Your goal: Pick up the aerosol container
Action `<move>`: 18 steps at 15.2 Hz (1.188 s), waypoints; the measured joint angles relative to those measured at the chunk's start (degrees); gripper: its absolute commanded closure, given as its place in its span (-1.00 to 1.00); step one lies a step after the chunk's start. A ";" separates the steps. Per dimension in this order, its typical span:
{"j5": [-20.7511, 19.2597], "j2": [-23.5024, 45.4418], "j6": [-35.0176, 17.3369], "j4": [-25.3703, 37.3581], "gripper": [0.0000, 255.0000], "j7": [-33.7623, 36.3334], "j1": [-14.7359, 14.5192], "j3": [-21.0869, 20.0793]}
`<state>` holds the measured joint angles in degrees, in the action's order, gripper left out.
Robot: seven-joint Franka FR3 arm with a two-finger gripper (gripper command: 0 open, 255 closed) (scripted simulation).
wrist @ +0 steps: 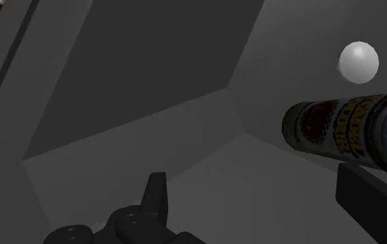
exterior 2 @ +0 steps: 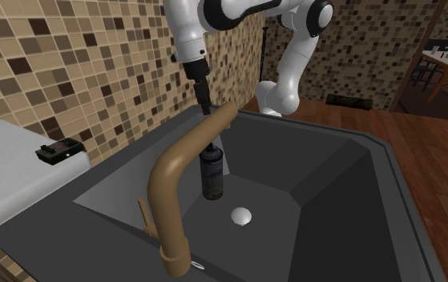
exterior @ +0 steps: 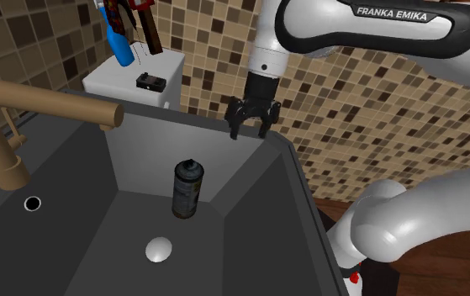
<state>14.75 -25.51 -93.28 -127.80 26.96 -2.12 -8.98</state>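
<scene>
The all-black two-finger gripper (exterior: 250, 132) hangs wide open and empty; descending off-centre, it could topple the upright dark cylindrical aerosol can (exterior: 187, 189).

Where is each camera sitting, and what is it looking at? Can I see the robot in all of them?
Shoulder view: beside the robot's base, looking down into the dark sink at the aerosol can; the white arm and open gripper show.
Second exterior view: by the tan faucet, facing the arm across the basin; much of the arm shows.
Wrist view: on the hand, looking into the basin; its two black fingers show.
Shared: all three see the can and the white drain plug.
</scene>
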 measured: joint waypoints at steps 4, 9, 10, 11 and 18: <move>3.99 6.93 -2.16 3.05 -1.00 6.20 -1.07 -2.76; 8.21 15.89 -4.86 7.67 -1.00 12.97 -2.28 -5.30; 8.83 18.32 -5.46 9.26 -1.00 14.30 -2.52 -5.76; 9.77 20.08 -6.07 10.38 -1.00 16.10 -3.09 -6.49; 10.66 23.75 -9.97 9.54 -1.00 16.35 -3.43 -6.98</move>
<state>25.41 -1.77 -103.26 -118.27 43.31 -5.55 -15.96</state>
